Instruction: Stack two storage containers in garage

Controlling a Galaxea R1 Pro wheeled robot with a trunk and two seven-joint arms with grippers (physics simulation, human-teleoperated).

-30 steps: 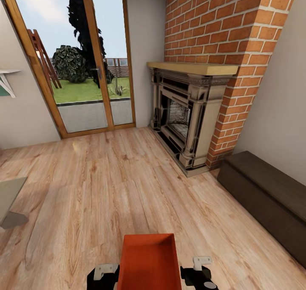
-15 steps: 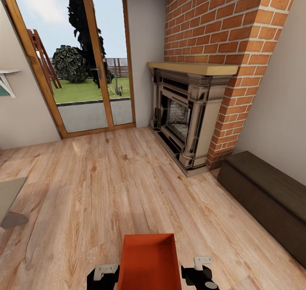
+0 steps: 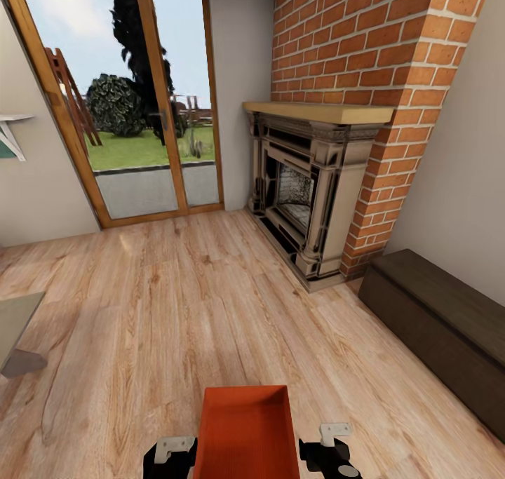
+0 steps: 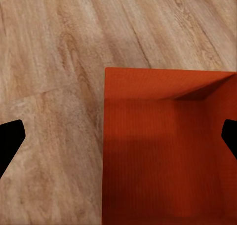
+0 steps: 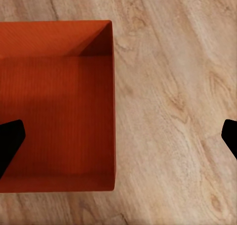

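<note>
One orange-red open-top storage container [image 3: 245, 433] sits low in the head view, between my two arms, over the light wood-plank floor [image 3: 175, 311] of the living room. My left gripper [image 3: 172, 452] is beside its left wall and my right gripper [image 3: 332, 442] beside its right wall. In the left wrist view the left gripper [image 4: 121, 138] is open, its dark fingertips [image 4: 11, 141] spread wide across one wall of the container [image 4: 168, 151]. The right gripper [image 5: 120, 137] is likewise open astride the opposite wall of the container [image 5: 57, 106]. The container is empty. The garage is out of view.
A brick fireplace [image 3: 308, 191] with a wooden mantel stands ahead on the right. A dark low cabinet [image 3: 435, 332] lines the right wall. A glass patio door [image 3: 133, 114] is ahead on the left. A table corner [image 3: 14, 325] juts in at the left edge.
Nothing in the room has visibly moved; only the scenery beyond the glass door looks slightly different.
</note>
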